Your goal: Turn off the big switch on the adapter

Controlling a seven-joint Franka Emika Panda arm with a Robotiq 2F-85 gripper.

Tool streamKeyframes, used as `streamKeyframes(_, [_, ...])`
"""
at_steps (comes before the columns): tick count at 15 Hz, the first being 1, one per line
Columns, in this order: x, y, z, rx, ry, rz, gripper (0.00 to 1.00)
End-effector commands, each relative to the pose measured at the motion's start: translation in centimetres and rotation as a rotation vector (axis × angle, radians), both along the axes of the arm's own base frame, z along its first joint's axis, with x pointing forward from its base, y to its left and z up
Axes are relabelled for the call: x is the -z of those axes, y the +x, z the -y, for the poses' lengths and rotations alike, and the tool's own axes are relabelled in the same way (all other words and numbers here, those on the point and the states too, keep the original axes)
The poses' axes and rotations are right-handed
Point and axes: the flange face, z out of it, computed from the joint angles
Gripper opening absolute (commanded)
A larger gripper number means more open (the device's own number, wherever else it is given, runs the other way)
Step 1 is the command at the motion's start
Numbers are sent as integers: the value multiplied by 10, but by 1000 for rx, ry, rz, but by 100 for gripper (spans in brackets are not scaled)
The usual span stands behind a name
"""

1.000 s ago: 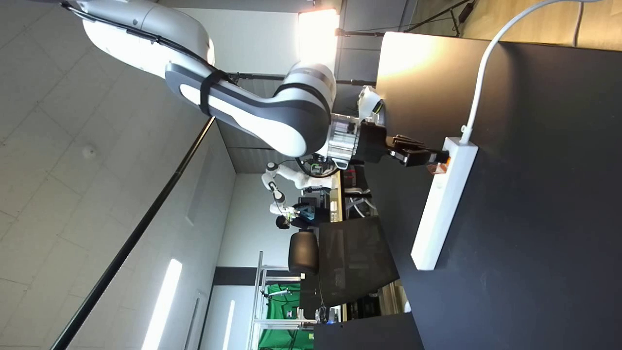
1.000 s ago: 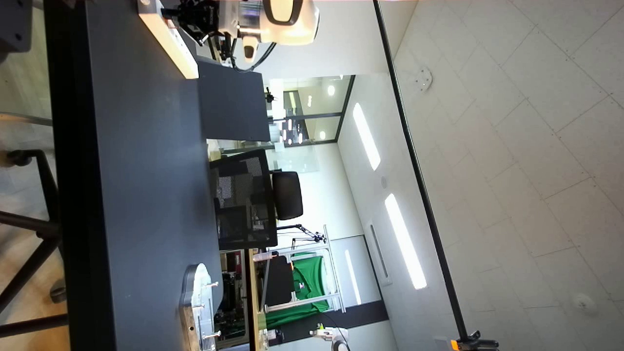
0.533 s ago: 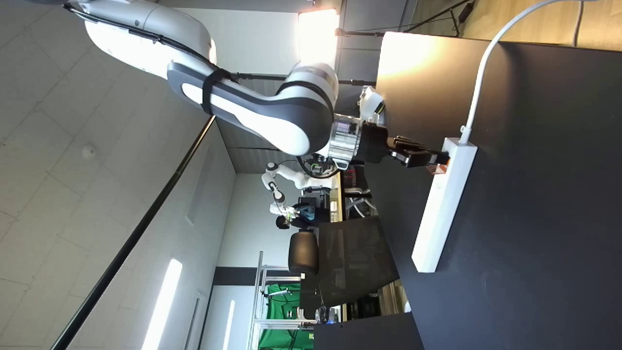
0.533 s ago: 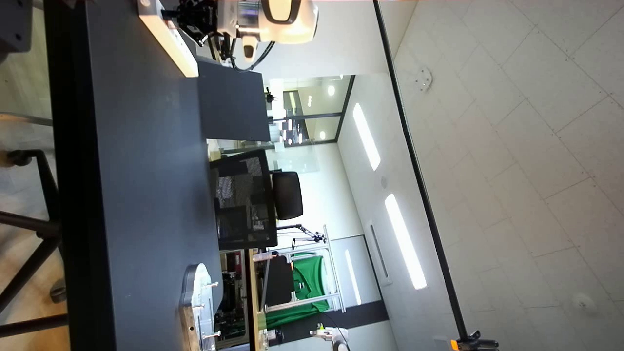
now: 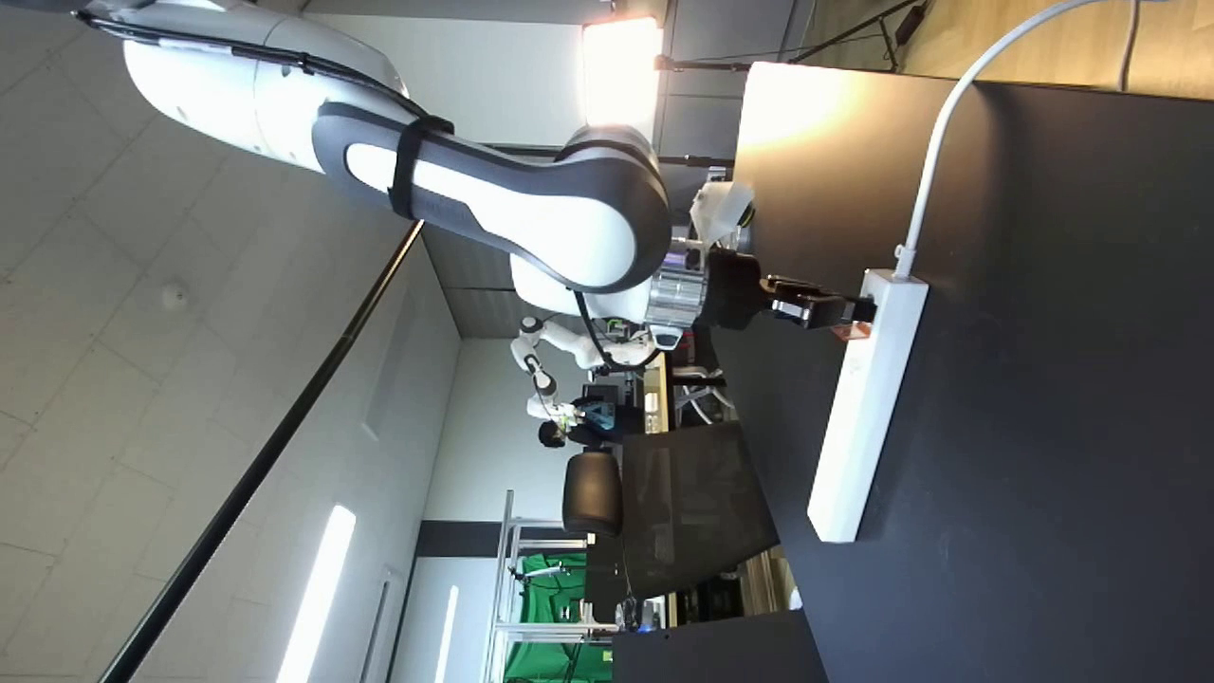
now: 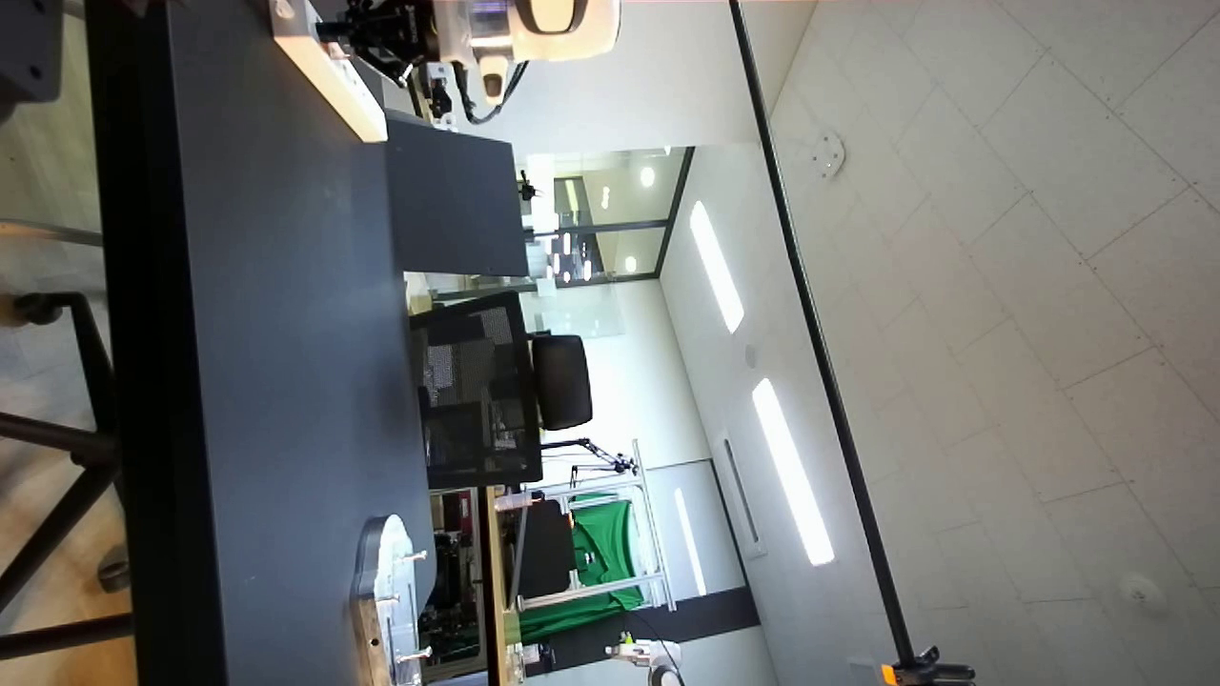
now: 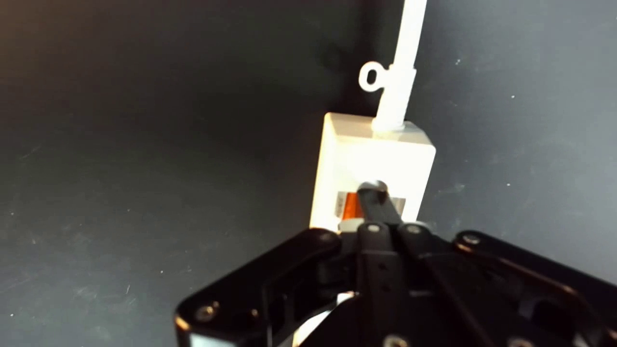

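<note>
The adapter is a long white power strip lying on the dark table, in both exterior views (image 5: 863, 427) (image 6: 338, 90) and the wrist view (image 7: 381, 161). Its big switch is orange-red and sits near the cable end; it shows in the wrist view (image 7: 352, 206) and in an exterior view (image 5: 854, 331). My black gripper (image 7: 373, 188) is shut, its fingertips together and holding nothing. It also shows in both exterior views (image 5: 865, 309) (image 6: 329, 30). The fingertips are over the switch, seemingly touching it, and hide its right part. Whether the switch is pressed down cannot be told.
A white cable (image 5: 934, 142) leaves the strip's near end and curves off the table (image 5: 1024, 427); a small loop (image 7: 371, 76) sits at its base. A board with several pegs (image 6: 386, 600) lies further along the table. A black chair (image 6: 477, 391) stands behind.
The arm's links and hand have tilted while the fingertips stay at the switch. The strip's far end has shifted slightly. Less orange shows beside the fingertips in an exterior view.
</note>
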Motion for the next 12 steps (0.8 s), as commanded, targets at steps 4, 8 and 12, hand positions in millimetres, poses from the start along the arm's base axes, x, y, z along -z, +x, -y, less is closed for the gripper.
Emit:
streamKeyframes(4, [20, -9, -21, -47, -119, 5, 0])
streamKeyframes(8, [19, -11, -32, -79, -184, 24, 0])
streamKeyframes(12, [-14, -3, -36, -32, -164, 28, 0])
